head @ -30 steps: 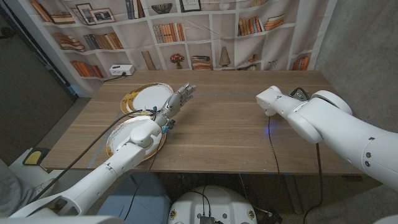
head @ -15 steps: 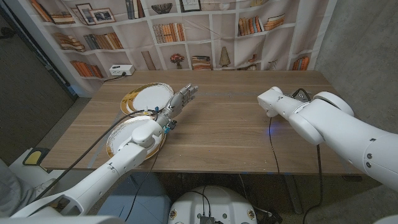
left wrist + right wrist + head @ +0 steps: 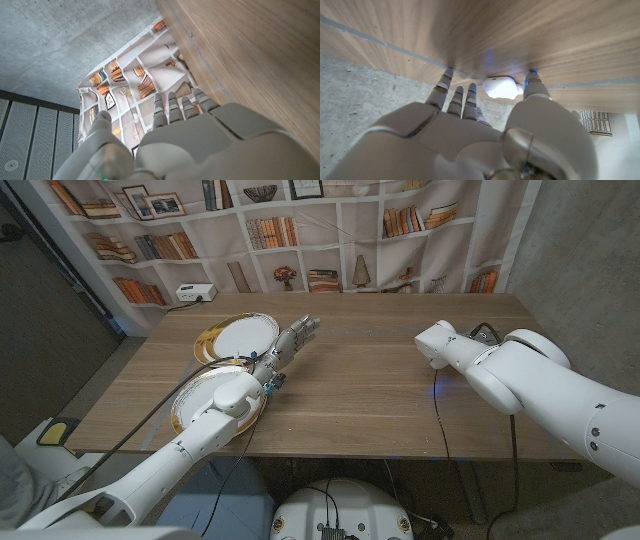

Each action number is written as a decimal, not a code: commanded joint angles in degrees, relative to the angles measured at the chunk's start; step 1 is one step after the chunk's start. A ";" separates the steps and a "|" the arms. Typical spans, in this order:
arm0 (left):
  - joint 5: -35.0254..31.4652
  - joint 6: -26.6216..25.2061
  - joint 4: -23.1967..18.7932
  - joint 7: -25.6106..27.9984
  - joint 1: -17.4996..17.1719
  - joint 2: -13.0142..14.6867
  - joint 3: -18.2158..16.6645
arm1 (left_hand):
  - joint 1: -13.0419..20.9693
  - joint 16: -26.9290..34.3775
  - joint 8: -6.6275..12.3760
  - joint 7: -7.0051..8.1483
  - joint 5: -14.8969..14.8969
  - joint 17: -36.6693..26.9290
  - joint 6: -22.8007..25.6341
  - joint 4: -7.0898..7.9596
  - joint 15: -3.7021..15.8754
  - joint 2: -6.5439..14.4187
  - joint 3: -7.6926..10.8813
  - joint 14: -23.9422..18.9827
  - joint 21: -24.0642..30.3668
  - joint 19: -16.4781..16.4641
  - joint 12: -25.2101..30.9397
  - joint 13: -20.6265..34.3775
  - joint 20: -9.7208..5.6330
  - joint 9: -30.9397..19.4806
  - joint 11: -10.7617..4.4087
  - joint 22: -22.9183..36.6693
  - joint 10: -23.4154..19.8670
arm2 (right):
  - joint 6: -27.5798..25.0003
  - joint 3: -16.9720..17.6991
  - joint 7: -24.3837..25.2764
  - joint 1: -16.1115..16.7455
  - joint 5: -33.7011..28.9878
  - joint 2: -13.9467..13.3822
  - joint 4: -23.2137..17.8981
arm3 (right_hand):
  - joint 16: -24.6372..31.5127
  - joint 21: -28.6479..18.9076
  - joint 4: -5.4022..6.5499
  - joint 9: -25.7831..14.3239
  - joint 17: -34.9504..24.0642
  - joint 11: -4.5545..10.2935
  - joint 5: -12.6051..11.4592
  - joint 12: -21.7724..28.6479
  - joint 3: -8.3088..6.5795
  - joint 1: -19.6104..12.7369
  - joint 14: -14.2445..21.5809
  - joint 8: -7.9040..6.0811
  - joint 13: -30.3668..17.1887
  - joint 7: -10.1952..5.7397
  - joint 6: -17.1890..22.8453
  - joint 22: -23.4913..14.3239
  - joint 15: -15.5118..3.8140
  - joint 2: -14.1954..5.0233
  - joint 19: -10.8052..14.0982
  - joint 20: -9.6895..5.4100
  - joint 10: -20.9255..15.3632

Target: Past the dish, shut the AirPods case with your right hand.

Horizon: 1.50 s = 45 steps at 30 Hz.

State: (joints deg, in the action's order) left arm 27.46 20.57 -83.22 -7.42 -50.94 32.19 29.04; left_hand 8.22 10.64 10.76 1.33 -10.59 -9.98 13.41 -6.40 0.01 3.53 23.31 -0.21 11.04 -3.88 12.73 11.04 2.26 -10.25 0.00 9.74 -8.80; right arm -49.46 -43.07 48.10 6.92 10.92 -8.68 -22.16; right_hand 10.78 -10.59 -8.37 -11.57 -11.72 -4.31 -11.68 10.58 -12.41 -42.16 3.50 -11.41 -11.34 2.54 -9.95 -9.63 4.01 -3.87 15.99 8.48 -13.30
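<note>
On the left of the desk (image 3: 360, 380) I see my left arm reaching forward past the near gold-rimmed dish (image 3: 190, 405), its left hand (image 3: 290, 338) stretched out with fingers straight and together, holding nothing, beside the far dish (image 3: 215, 340). Over at the right side, my right arm bends inward and the right hand (image 3: 485, 107) hangs just above the wood with its fingers (image 3: 456, 97) spread, released, not gripping. From the right wrist camera the white AirPods case (image 3: 501, 87) lies on the desk just beyond the fingertips, between fingers and thumb.
</note>
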 commanded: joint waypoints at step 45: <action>-1.33 -1.60 -0.64 -0.97 1.52 -0.74 2.03 | -0.50 -0.07 0.34 -0.12 0.05 -0.16 1.25 -0.38 0.37 0.11 0.24 -0.52 -0.02 0.19 0.29 0.31 0.18 -0.19 -0.05 0.24 -1.73 | -1.62 0.72 -8.35 3.38 -1.50 -5.70 -8.79 | 0.22 0.07 0.20 -0.23 -0.18 5.86 -0.01 1.52 0.11 -1.79 -3.74 -0.27 -0.01 -3.27 -0.30 -0.03 -2.30 -1.47 -2.34 -2.19 4.23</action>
State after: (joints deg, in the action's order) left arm 26.30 19.29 -83.84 -8.40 -49.58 31.71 30.72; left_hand 7.99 10.64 10.75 1.33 -10.59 -9.98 14.03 -6.40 0.21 3.77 23.31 -0.41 11.04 -3.88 12.73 11.04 2.26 -10.25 0.00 9.74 -10.04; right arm -51.95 -42.64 41.36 9.68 9.38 -13.63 -30.12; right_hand 10.82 -10.64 -8.13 -11.57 -11.73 0.96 -11.64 11.67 -11.69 -43.10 -0.19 -11.66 -11.19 -0.25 -9.87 -9.64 2.16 -4.82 13.47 6.73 -8.77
